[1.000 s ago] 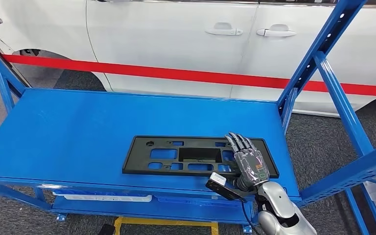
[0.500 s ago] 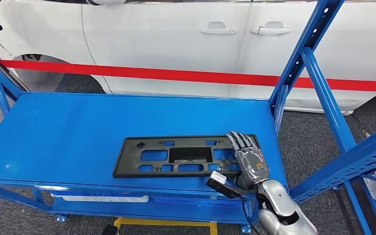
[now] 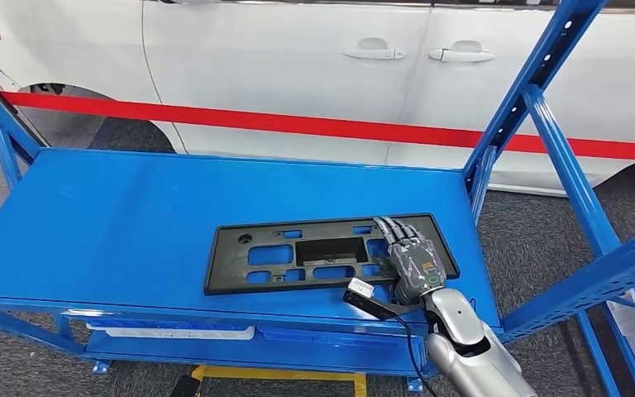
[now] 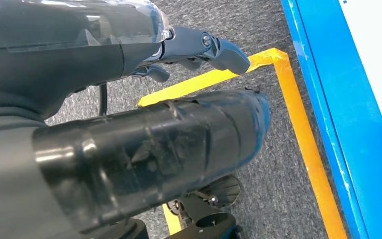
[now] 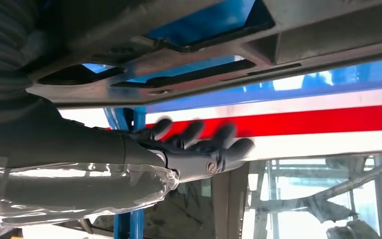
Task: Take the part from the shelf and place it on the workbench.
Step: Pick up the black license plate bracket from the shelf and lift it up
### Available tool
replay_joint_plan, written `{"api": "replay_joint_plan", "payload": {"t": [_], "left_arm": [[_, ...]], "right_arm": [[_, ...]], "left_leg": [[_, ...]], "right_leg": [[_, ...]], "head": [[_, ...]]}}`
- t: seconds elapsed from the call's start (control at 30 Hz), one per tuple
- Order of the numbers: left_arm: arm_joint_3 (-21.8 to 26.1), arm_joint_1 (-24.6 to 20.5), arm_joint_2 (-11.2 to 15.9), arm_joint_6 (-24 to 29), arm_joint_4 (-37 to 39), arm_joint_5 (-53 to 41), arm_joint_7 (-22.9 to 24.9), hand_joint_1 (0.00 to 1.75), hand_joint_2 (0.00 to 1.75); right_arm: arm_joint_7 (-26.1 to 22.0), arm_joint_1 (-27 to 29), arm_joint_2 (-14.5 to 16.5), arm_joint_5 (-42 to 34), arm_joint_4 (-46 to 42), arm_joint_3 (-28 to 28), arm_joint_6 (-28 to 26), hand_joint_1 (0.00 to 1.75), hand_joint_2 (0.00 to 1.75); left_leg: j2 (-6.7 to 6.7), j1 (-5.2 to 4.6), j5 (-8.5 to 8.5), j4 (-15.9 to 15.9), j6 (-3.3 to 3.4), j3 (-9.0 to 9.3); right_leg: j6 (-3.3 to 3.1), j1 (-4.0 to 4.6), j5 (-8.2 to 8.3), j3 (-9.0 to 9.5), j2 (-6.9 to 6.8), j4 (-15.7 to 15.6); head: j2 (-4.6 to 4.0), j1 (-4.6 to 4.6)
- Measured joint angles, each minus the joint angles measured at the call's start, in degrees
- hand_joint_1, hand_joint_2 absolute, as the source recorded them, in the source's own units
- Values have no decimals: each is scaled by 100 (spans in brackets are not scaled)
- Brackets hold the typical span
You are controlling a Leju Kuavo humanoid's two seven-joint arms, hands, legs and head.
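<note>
Blue metal shelf [image 3: 132, 223]: flat painted deck fills the middle of the head view, broad bare surface running left and toward the top of the frame; slanted blue uprights [image 3: 546, 124] close off the right side. Behind it, across the top of the frame, a white car [image 3: 298, 74] and a red barrier band [image 3: 256, 122]. Grey carpet floor [image 3: 537, 240] at right.

Part [image 3: 322, 252]: long flat black plastic panel with rectangular cut-outs, lying lower centre-right of the head view, near the deck's front edge, its right end tilted slightly up.

Right hand [image 3: 412, 263]: lies over the part's right end, dark fingers [image 3: 397, 230] stretched across its top face. In the right wrist view the part [image 5: 219, 55] sits above blurred, extended fingers [image 5: 199, 144]; cannot tell whether it is gripped.

Left hand [image 4: 179, 50]: fingers loosely curled, holding nothing, over carpet with a yellow floor line [image 4: 303, 134].
</note>
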Motion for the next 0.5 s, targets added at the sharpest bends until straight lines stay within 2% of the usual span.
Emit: {"api": "replay_joint_plan", "payload": {"t": [0.07, 0.1, 0.17, 0.2, 0.27, 0.33, 0.37, 0.4, 0.43, 0.47, 0.5], "left_arm": [[-4, -4, -5, -2, 0, -2, 0, 0, 0], [-5, -4, -5, -2, 0, -1, 0, 0, 0], [-6, -1, -7, -2, 0, 5, 0, 0, 0], [-6, 2, -8, -2, 0, 9, -1, 0, 0], [-7, 4, -10, 1, 0, 24, -3, 0, 0], [-7, 7, -10, 7, 0, 44, -4, 0, 0], [-7, 15, -10, 9, 0, 53, -4, 0, 0], [-6, 27, -10, 11, 0, 59, -4, 0, 0], [-6, 40, -10, 13, 0, 65, -4, 0, 0], [-7, 48, -10, 16, 0, 74, -4, 0, 0], [-7, 52, -10, 21, 0, 83, -4, 0, 0]], "right_arm": [[-16, -40, 36, 1, 56, 0, -68, 155, 175], [-18, -45, 51, 1, 70, 0, -108, 158, 175], [-21, -36, 73, 1, 86, 0, -206, 162, 175], [-24, -29, 82, 0, 86, 0, -255, 163, 175], [-32, -17, 105, -4, 72, -1, -342, 165, 175], [-41, 26, 125, -8, 34, -8, -423, 166, 175], [-47, 64, 127, -8, 4, -20, -468, 168, 175], [-52, 110, 127, -8, -30, -34, -512, 168, 175], [-57, 161, 127, -8, -76, -55, -555, 170, 175], [-65, 219, 127, -8, -136, -77, -600, 171, 175], [-74, 283, 127, -8, -211, -103, -646, 171, 175]], "left_leg": [[-7, -11, -16, 29, -34, -6], [-9, -18, -20, 40, -59, -15], [-11, -24, -13, 36, -119, -27], [-10, -19, -18, 34, -151, -32], [-8, -11, -150, 193, -205, -94], [-6, -3, -502, 791, -240, -350], [-5, -1, -687, 1189, -253, -530], [-5, 1, -800, 1510, -264, -675], [-4, 2, -808, 1658, -271, -742], [-4, 6, -694, 1565, -270, -694], [-3, 9, -498, 1255, -264, -542]], "right_leg": [[-46, 12, 273, 355, 1, -725], [-73, 29, 316, 442, 3, -921], [-127, 66, 314, 453, 7, -999], [-159, 56, 326, 458, 3, -1016], [-239, 32, 356, 483, -7, -1065], [-300, 26, 365, 496, -28, -1089], [-315, 30, 363, 492, -37, -1086], [-319, 34, 361, 490, -43, -1082], [-319, 36, 358, 490, -43, -1075], [-316, 35, 351, 492, -40, -1065], [-305, 33, 340, 495, -35, -1050]], "head": [[0, -1], [0, -3], [0, -4], [0, -4], [1, -4], [-1, -4], [-1, -4], [-1, -4], [0, -4], [0, -4], [0, -4]]}}
